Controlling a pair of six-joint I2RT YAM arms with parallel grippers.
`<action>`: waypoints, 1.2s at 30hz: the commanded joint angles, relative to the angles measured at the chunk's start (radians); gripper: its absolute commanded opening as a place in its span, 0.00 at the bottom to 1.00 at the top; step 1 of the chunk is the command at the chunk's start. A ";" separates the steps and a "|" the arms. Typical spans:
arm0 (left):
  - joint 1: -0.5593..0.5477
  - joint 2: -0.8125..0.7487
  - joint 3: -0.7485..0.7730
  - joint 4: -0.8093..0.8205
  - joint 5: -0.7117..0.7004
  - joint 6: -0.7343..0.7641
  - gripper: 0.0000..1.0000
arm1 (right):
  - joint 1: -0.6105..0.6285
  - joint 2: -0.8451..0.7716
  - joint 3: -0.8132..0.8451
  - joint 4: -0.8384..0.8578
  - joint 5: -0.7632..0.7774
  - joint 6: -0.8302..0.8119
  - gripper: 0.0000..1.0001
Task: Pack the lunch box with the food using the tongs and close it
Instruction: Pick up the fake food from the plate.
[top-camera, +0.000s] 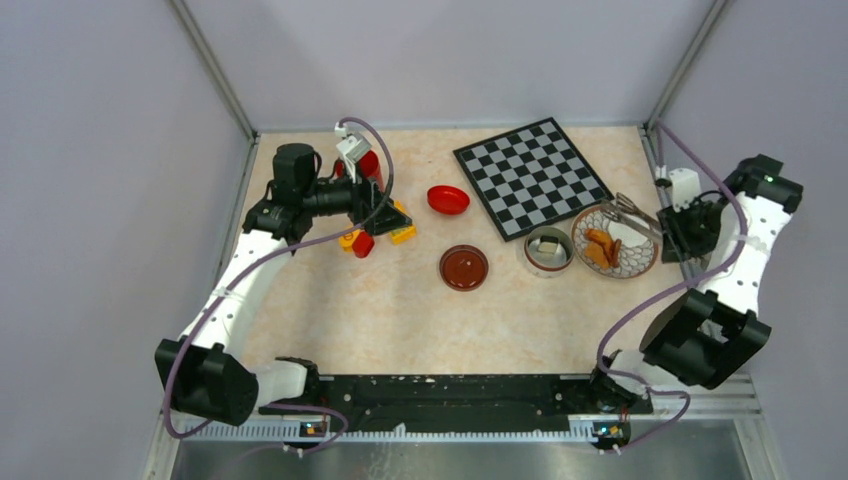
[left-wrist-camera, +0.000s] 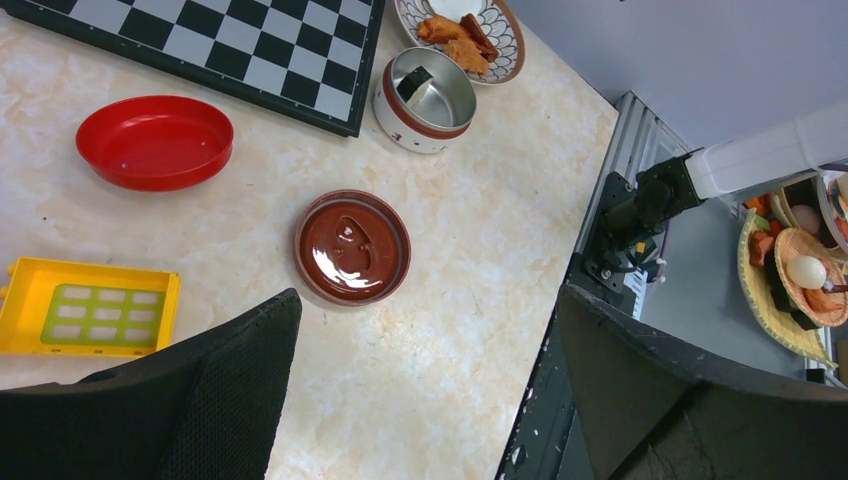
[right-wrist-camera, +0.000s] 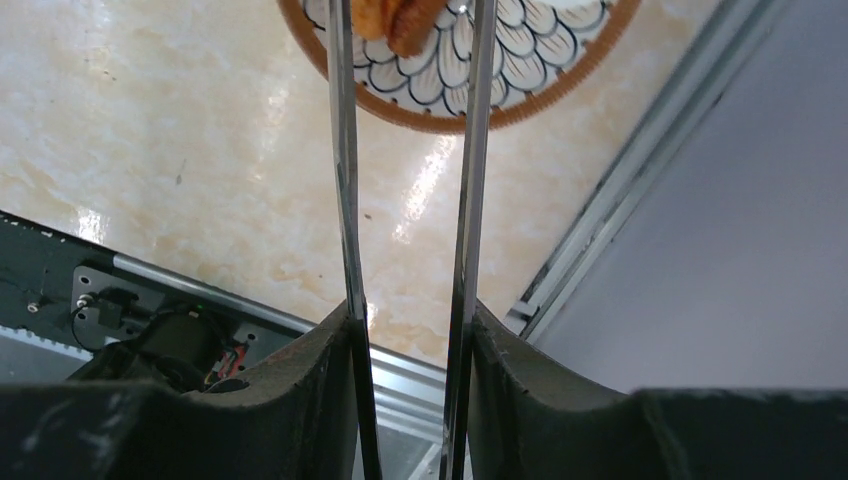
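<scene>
From above, the box (top-camera: 548, 251) sits on the counter (top-camera: 400, 310), just beside the plate (top-camera: 640, 262) of food (top-camera: 603, 247). The left camera shows the left gripper (left-wrist-camera: 428, 300) wide open near the lid (left-wrist-camera: 352, 247). The right camera shows the right gripper (right-wrist-camera: 410, 320) squeezing the tongs (right-wrist-camera: 345, 200), with their tips by the food.

The pale marbled table (top-camera: 380, 310) is carrying a chessboard (top-camera: 531, 177) at its far side, with a red bowl (top-camera: 448, 199) sitting just left of the board. A round brown lid (top-camera: 464, 267) is lying alone near the middle. The lunch box (left-wrist-camera: 400, 128) is standing just beside a patterned plate (top-camera: 630, 262) to the right, and yellow and red toy blocks (top-camera: 362, 243) are lying at the left.
</scene>
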 joint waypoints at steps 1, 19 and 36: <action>0.008 -0.025 0.006 0.034 0.023 -0.005 0.99 | -0.133 0.045 0.082 -0.051 -0.048 -0.111 0.36; 0.008 -0.028 -0.001 0.027 0.027 0.003 0.99 | -0.313 0.290 0.196 -0.036 -0.070 -0.104 0.36; 0.008 -0.019 0.001 0.028 0.027 -0.005 0.99 | -0.312 0.377 0.216 0.004 -0.076 -0.078 0.36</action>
